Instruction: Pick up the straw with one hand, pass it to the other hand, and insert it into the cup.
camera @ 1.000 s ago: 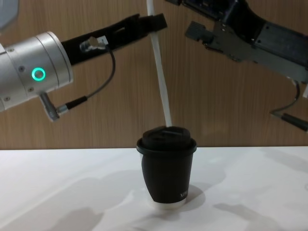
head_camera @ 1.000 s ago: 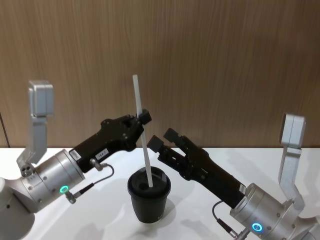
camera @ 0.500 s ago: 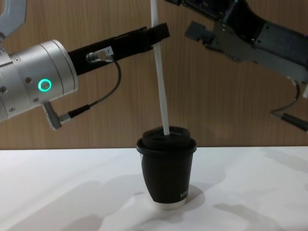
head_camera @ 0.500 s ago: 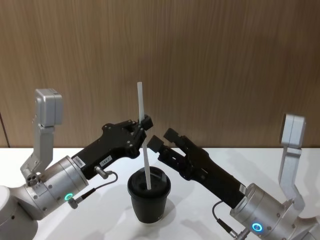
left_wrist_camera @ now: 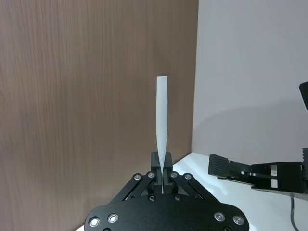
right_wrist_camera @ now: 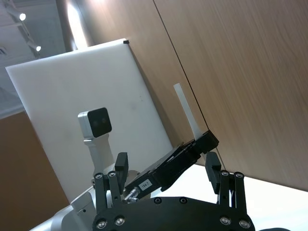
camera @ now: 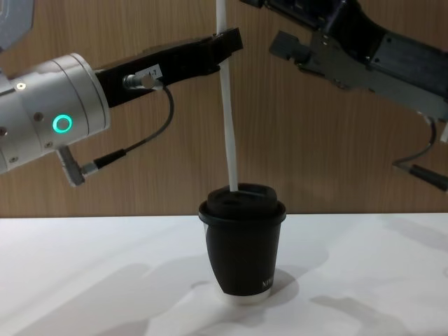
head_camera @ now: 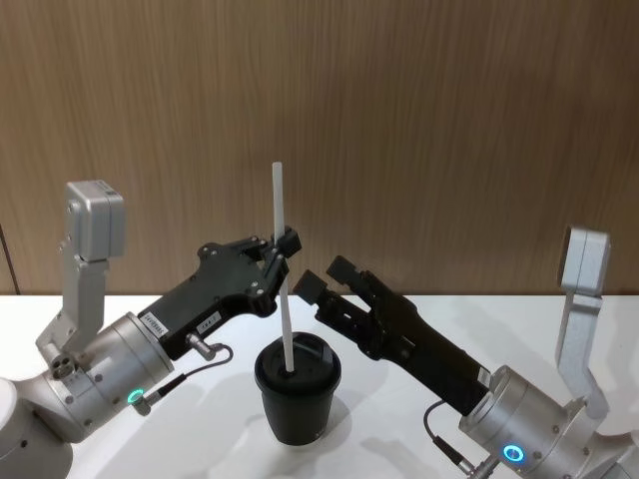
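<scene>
While left gripper [head_camera: 283, 246] clamps straw [head_camera: 279, 200], now upright at cup [head_camera: 300, 409], right gripper [head_camera: 324, 278] fingers [head_camera: 344, 267] apart.

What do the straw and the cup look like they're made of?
Straw: matte white, opaque, holding straight; plastic or paper, the look leaves it open. Cup: the body looks like matte black paperboard, with a pale bottom rim and small print. Its lid looks like moulded black plastic with a raised rim.

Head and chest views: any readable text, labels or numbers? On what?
Sticker on the left gripper: dark print, too small to read.
Pale print low on the cup: too small to read.
No other text.
</scene>
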`<state>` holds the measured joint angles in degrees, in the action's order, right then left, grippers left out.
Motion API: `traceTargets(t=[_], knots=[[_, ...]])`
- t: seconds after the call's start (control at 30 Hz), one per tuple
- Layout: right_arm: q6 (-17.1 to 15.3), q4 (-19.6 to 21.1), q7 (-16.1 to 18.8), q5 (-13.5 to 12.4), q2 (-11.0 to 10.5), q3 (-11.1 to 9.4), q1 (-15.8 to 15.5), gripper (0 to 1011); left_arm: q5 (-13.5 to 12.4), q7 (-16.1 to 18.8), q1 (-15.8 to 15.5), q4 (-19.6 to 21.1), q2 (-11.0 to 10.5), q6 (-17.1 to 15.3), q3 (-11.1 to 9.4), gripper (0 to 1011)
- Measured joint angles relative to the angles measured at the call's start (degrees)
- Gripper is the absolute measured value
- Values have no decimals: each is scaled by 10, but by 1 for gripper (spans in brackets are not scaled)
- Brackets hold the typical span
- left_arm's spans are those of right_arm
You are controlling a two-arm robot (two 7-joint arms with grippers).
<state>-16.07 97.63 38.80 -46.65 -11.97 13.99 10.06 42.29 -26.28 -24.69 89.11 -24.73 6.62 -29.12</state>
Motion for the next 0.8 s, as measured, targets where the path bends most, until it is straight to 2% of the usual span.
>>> traceTargets(t=[0.37,0.8], knots=[[0,0,0,0,0,0,0,1001,-45,24,3,9,-1,11,-2,14],[0,0,0,0,0,0,0,1001,-86,46,4,11,3,16,-5,14]])
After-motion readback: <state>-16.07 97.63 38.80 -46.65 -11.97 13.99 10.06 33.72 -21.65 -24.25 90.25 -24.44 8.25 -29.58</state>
